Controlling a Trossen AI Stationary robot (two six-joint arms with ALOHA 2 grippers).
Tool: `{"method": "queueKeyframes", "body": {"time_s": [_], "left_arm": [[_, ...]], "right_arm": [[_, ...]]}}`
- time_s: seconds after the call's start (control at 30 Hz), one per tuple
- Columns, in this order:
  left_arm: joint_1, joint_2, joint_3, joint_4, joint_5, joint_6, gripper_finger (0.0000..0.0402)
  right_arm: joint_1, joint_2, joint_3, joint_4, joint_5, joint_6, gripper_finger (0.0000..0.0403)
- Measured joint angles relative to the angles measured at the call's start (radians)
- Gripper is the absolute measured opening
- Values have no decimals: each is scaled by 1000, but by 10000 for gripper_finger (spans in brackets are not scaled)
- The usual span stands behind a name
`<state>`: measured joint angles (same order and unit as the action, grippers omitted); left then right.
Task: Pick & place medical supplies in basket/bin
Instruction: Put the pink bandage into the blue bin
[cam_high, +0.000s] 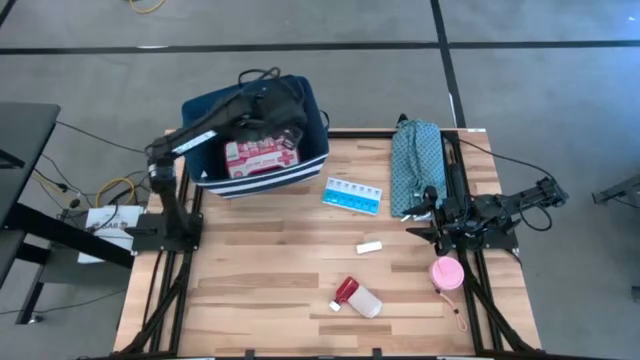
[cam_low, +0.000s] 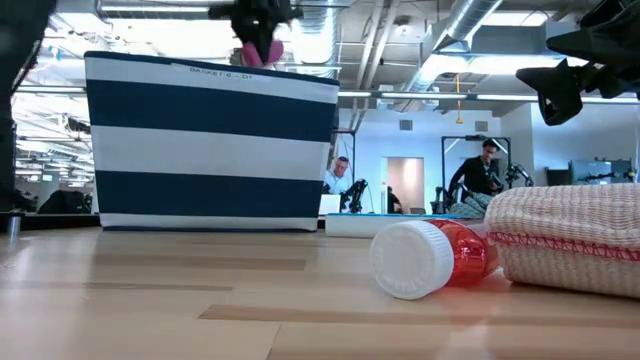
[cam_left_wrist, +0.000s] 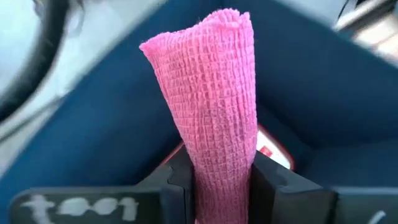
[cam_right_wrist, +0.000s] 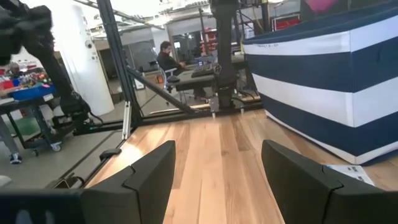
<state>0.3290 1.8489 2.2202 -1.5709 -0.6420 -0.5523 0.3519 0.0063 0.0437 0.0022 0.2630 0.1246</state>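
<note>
My left gripper (cam_left_wrist: 221, 186) hangs over the navy white-striped bin (cam_high: 305, 172), shut on a magenta woven roll (cam_left_wrist: 211, 93), which shows above the bin's rim in the low view (cam_low: 262, 50). The red-and-white first-aid case (cam_high: 262, 158) lies inside the bin. On the table lie the light-blue pill organizer (cam_high: 352, 195), the white piece (cam_high: 369, 247), the bottle (cam_high: 357, 297) on its side, and the pink disc (cam_high: 446, 273). My right gripper (cam_right_wrist: 217, 180) is open and raised at the table's right side, touching nothing. My left gripper pinches the magenta roll between its two fingers (cam_left_wrist: 177, 177) at the roll's lower end (cam_left_wrist: 221, 168). The roll's free end (cam_left_wrist: 217, 25) sticks out beyond the fingertips. It is lifted clear, above the bin's opening.
A long teal patterned cloth bundle (cam_high: 415, 165) lies along the table's far right, beside my right arm. In the low view the bottle (cam_low: 430, 258) lies close to the camera, next to a cream woven item (cam_low: 570, 240). Bare wood spans the table's left and near parts.
</note>
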Motion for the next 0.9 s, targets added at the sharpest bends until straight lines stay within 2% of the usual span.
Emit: {"method": "queueKeyframes", "body": {"time_s": [0.07, 0.2, 0.47, 0.6, 0.9], "left_arm": [[43, 40, -2, 0, 39, 22, 74], [103, 123, 1, 0, 40, 46, 74], [149, 316, -1, 0, 62, 172, 81], [150, 367, -1, 1, 60, 255, 115], [145, 371, 4, -2, 25, 302, 212]], "right_arm": [[0, 0, 0, 2, 0, 0, 234], [0, 0, 0, 4, 0, 0, 234], [0, 0, 0, 3, -3, 18, 234], [0, 0, 0, -12, -3, 34, 234], [1, 0, 2, -58, -5, 89, 234]]}}
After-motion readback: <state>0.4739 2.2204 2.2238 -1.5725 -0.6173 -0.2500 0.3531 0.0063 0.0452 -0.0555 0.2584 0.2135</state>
